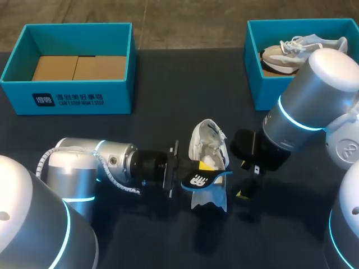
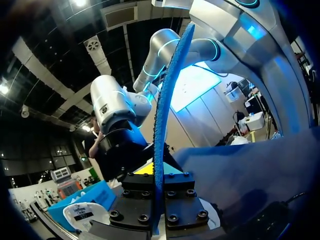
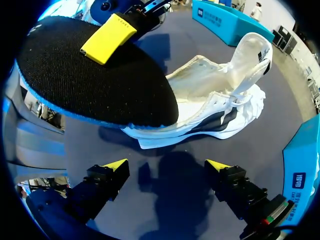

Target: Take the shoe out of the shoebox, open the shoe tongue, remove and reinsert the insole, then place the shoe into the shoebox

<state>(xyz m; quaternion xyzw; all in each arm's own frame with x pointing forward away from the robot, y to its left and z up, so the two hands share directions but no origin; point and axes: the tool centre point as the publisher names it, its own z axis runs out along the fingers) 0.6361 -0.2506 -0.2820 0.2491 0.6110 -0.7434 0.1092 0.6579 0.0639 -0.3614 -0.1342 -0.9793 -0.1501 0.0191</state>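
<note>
1. Holding the insole [image 1: 201,180] is my left gripper [image 2: 159,200]. It is pinched on it with one finger against each face, and in the left wrist view the insole stands edge-on out of the jaws. The insole is outside the shoe, on the shoe's near side, at the middle of the table [image 1: 157,123].
2. Item located: the white shoe [image 1: 207,143] rests on the table between my two arms, outside both boxes. I judge the take-out step complete.
3. Tongue [image 3: 250,52]: it is drawn up and back, and the mouth of the shoe stands wide open. What I can see of the inside looks bare, but I cannot see as far as the toe. With the insole in my left gripper, I judge tongue opening and insole removal complete.
4. Right gripper [image 3: 167,167]: the fingers are spread with nothing between them. It hangs over bare table just to the right of the shoe and the insole and touches neither.
5. Boxes: the left shoebox [image 1: 67,101] at the far left shows only a cardboard floor. The right shoebox [image 1: 263,92] at the far right holds a second shoe [image 1: 291,53].
6. Outstanding: the insole is not yet back inside the shoe, and the shoe is not yet in a shoebox. I judge the task roughly half done, and the reinsertion looks the more exacting part.
</note>
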